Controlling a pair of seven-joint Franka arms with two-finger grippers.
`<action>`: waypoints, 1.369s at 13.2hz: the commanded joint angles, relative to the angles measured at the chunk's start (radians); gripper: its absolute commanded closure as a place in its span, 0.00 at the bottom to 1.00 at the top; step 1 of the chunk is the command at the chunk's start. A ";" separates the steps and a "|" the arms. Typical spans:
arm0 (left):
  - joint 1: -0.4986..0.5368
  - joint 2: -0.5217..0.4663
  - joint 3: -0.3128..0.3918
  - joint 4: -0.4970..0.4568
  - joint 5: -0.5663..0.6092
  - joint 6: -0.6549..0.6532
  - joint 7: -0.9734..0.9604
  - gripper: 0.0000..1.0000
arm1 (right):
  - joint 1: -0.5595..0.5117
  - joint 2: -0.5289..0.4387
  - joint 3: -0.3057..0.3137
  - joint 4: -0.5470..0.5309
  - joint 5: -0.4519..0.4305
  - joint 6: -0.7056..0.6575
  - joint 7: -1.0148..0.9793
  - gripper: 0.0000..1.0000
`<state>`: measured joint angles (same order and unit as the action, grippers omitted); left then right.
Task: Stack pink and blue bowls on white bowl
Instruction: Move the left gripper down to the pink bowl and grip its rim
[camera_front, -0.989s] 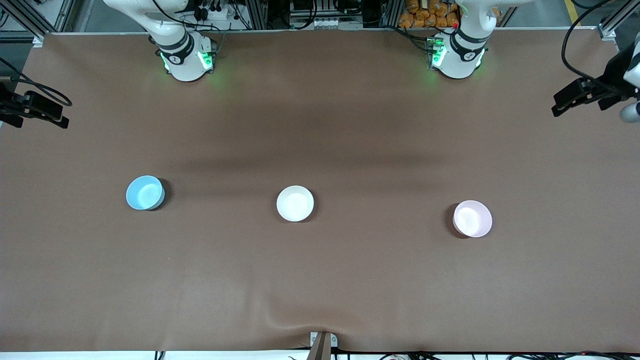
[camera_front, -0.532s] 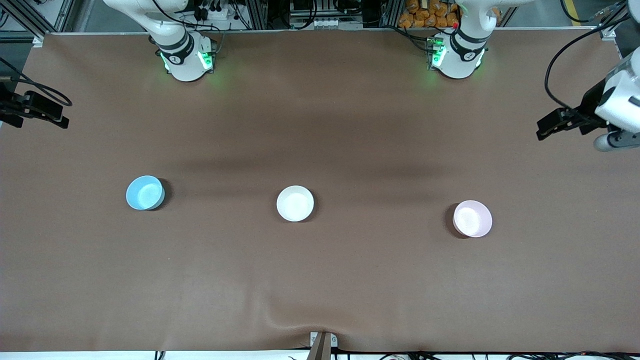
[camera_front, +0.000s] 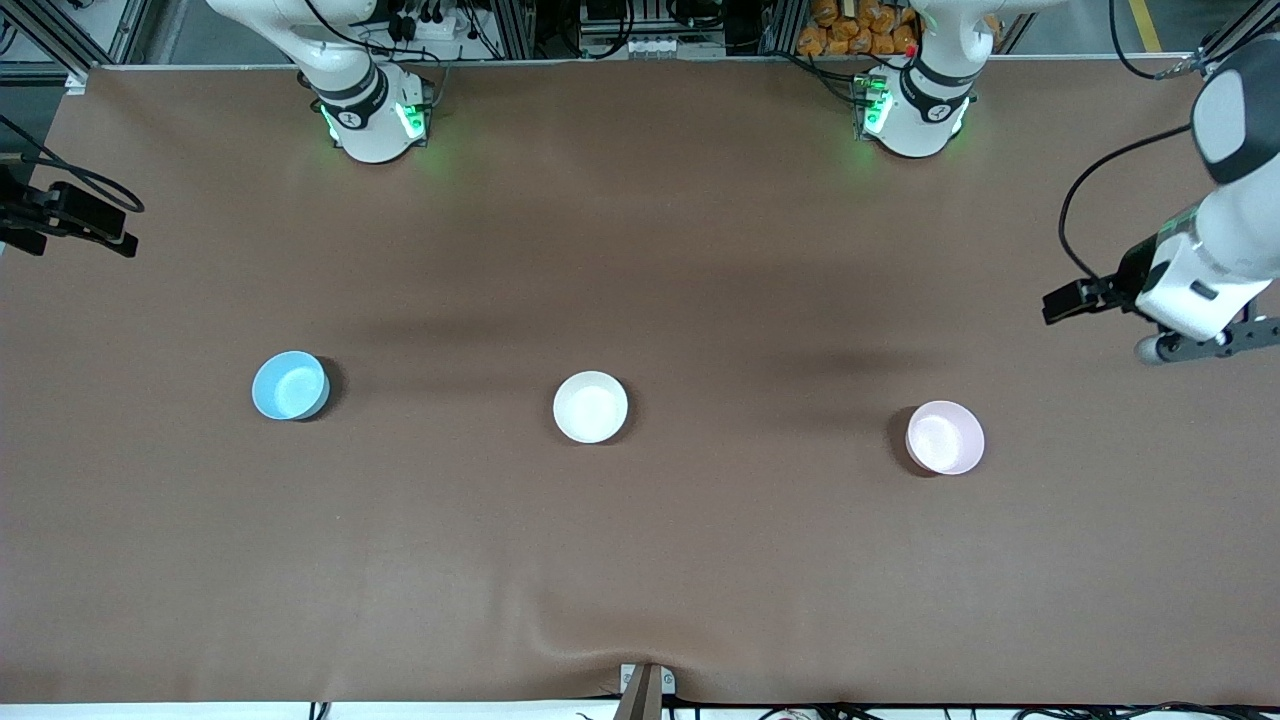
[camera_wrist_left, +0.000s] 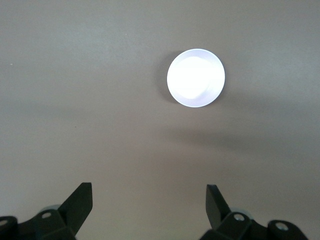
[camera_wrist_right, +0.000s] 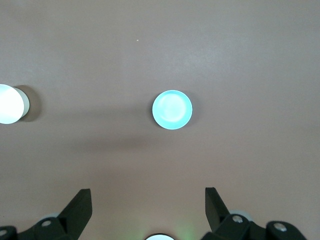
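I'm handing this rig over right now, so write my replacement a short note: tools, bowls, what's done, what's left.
Left tool: open, empty, up over the table's left-arm end, with the pink bowl in its wrist view.
Right tool: open, empty, high above the blue bowl; that arm waits.
Bowls: three in a row, all apart. The white bowl is in the middle, blue toward the right arm's end, pink toward the left arm's end and slightly nearer the front camera.
Done: nothing stacked.
Left: put pink and blue onto white.
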<state>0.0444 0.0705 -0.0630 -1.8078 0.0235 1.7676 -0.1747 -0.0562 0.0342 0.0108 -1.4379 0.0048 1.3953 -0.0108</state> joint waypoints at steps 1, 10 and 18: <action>0.017 0.055 -0.006 -0.001 0.015 0.045 0.012 0.00 | -0.014 0.000 0.008 0.002 0.014 -0.007 0.005 0.00; 0.029 0.297 -0.014 -0.036 -0.007 0.401 -0.005 0.00 | -0.011 0.000 0.008 0.002 0.014 -0.007 0.005 0.00; 0.035 0.476 -0.014 -0.042 -0.017 0.578 -0.005 0.00 | -0.010 0.000 0.008 0.002 0.014 -0.007 0.005 0.00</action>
<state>0.0746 0.5331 -0.0730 -1.8495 0.0181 2.3268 -0.1770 -0.0562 0.0343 0.0110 -1.4380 0.0049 1.3953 -0.0108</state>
